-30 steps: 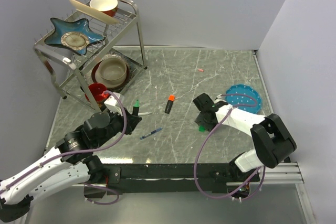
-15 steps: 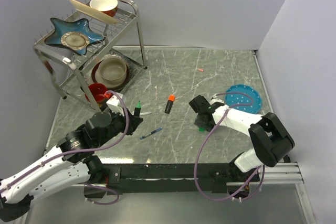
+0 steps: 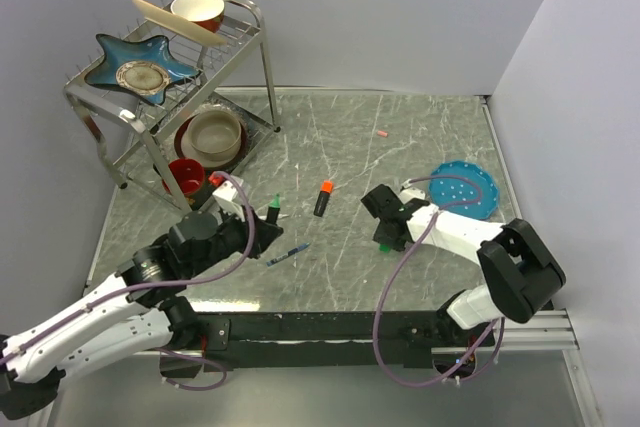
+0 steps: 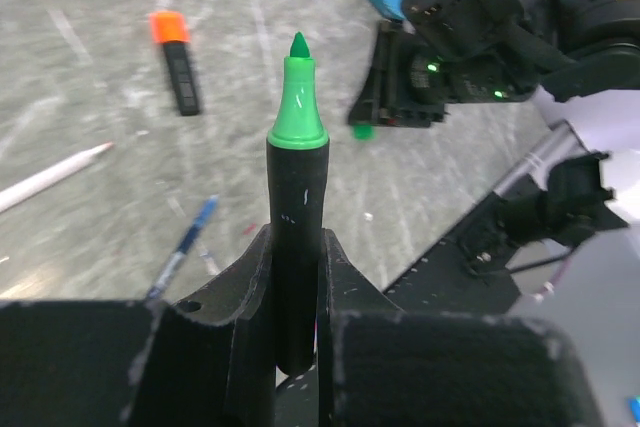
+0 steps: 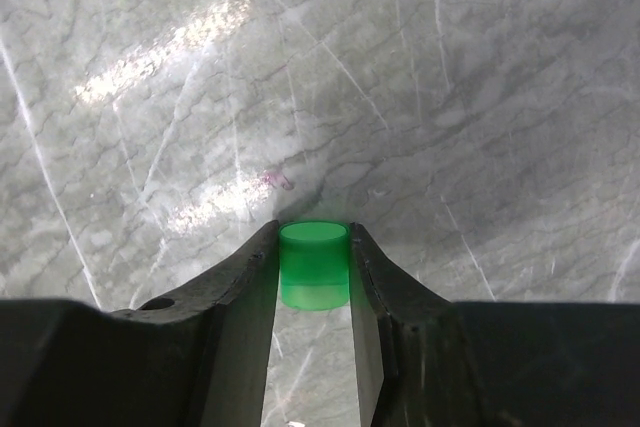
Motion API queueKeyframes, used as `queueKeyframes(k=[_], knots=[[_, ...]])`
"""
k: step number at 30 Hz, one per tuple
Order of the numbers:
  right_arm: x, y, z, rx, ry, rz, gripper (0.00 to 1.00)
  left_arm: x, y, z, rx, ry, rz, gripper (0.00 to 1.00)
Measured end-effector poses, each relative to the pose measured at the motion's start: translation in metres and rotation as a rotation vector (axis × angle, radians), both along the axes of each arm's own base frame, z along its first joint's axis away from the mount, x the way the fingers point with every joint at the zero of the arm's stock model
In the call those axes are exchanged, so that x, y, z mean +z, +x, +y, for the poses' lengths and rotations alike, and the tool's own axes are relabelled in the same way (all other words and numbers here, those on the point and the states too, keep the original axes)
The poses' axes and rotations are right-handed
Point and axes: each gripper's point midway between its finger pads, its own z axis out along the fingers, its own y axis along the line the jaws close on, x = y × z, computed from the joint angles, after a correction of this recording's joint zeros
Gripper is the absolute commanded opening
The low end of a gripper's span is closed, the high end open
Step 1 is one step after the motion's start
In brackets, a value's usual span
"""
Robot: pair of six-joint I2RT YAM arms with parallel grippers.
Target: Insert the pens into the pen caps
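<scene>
Orange-capped black highlighter (print blurred)

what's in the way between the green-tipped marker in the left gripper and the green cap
Nothing visible: bare table separates the green-tipped marker in the left gripper from the green cap in the right gripper. The orange-capped marker and blue pen lie flat, off that line.

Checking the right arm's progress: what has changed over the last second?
The right gripper came down over the green cap and closed around it. The left gripper carried its green-tipped highlighter slightly rightward. The orange-capped marker and blue pen stayed put.
</scene>
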Motion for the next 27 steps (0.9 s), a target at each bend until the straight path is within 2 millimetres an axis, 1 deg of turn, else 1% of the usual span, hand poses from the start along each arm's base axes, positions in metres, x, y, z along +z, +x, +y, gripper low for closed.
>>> queueKeyframes(k=[2, 3, 8, 11, 13, 15, 17, 20, 24, 27], knots=[[0.001, -0.001, 0.0, 0.024, 0.009, -0.015, 0.04, -0.004, -0.001, -0.01, -0.035, -0.011, 0.012, 0.01], [0.001, -0.002, 0.001, 0.039, 0.016, -0.023, 0.0, -0.01, -0.002, -0.016, -0.053, -0.013, 0.027, 0.01], [0.005, -0.007, 0.01, 0.108, 0.079, -0.049, 0.0, -0.036, -0.004, -0.034, -0.111, -0.003, 0.09, 0.01], [0.019, -0.007, 0.022, 0.157, 0.143, -0.083, 0.0, -0.046, -0.009, -0.043, -0.15, -0.036, 0.104, 0.01], [0.038, -0.005, 0.037, 0.202, 0.214, -0.148, 0.0, -0.051, -0.012, -0.048, -0.17, -0.07, 0.107, 0.01], [0.064, -0.003, 0.055, 0.254, 0.3, -0.239, 0.0, -0.056, -0.015, -0.052, -0.187, -0.097, 0.109, 0.01], [0.094, -0.002, 0.07, 0.293, 0.382, -0.339, 0.0, -0.059, -0.016, -0.055, -0.196, -0.117, 0.111, 0.01], [0.129, 0.0, 0.083, 0.321, 0.467, -0.456, 0.0, -0.057, -0.016, -0.062, -0.216, -0.152, 0.099, 0.01], [0.155, 0.005, 0.092, 0.325, 0.535, -0.54, 0.0, -0.048, -0.013, -0.071, -0.232, -0.191, 0.073, 0.01], [0.17, 0.007, 0.1, 0.323, 0.576, -0.576, 0.0, -0.05, -0.01, -0.076, -0.234, -0.194, 0.071, 0.01]])
